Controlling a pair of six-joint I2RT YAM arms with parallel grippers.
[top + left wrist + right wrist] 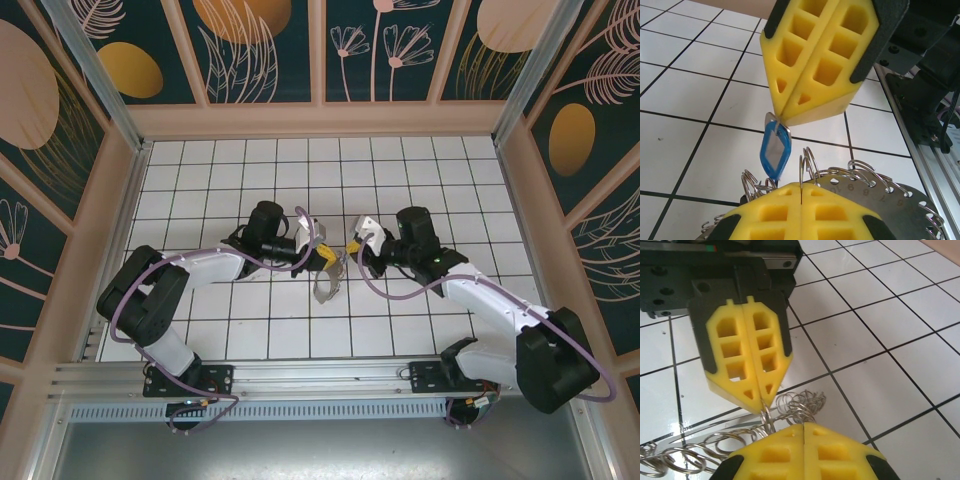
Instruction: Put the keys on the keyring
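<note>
Two hands meet tip to tip near the middle of the tiled worktop (200, 170): the left hand (326, 259) and the right hand (352, 244), with the keyring (328, 290) just beside them toward the near edge.

From the left wrist, the right hand is clamped on the blue-tagged key (774, 152), dangling it over the keyring's wire loops (809, 159), probably to thread it on.

From the right wrist, the left hand's pads pinch one loop, apparently to steady the ring.
</note>
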